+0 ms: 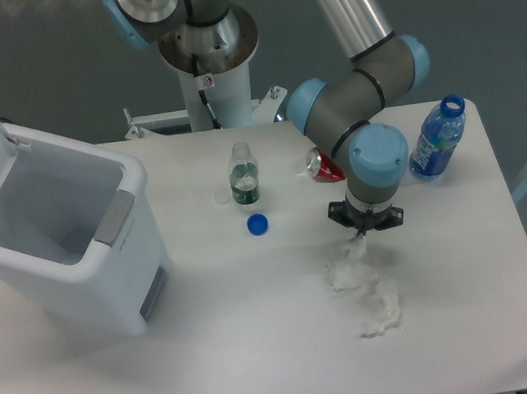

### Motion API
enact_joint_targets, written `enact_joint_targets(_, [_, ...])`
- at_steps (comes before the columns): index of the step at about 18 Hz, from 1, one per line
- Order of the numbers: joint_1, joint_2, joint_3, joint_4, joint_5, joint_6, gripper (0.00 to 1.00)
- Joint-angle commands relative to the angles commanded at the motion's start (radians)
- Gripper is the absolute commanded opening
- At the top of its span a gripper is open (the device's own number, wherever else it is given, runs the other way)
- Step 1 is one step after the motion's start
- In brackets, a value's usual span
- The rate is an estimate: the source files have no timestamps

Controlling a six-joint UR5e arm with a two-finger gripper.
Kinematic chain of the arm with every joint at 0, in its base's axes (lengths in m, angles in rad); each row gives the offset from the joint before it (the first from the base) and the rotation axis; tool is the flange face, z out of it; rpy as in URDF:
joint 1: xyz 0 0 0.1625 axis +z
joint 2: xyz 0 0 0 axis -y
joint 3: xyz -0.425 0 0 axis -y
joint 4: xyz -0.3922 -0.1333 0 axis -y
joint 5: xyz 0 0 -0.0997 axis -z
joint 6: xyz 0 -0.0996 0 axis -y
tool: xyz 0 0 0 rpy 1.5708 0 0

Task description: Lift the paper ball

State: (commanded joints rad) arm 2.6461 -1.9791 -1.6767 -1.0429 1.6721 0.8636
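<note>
My gripper (363, 236) points straight down at the right middle of the table. Its fingertips look drawn close together on the top of the paper ball (352, 261), a small roundish wad of wrinkly white paper that reaches from the fingertips down to the table. The wrist hides most of the fingers. A larger, longer white paper wad (382, 310) lies just in front and to the right of the ball, close to it or touching it.
A red can (323, 165) lies on its side behind the gripper. A blue bottle (436, 143) stands at the back right, and a small clear bottle (243, 176) with a blue cap (257, 224) beside it stands mid-table. An open white bin (61, 233) fills the left.
</note>
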Motion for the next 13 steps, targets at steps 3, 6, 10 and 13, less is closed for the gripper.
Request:
enact_joint_targets(3, [-0.008,0.037,0.064,-0.054,-0.029,0.024,0.00])
enact_joint_targets(6, [-0.012,0.049,0.179,-0.141,-0.090,0.035,0.00])
enact_joint_targets(10, [-0.028,0.051,0.259,-0.177,-0.098,0.198,0.00])
enact_joint_targets(13, [-0.043,0.051,0.321,-0.201,-0.106,0.303,0.00])
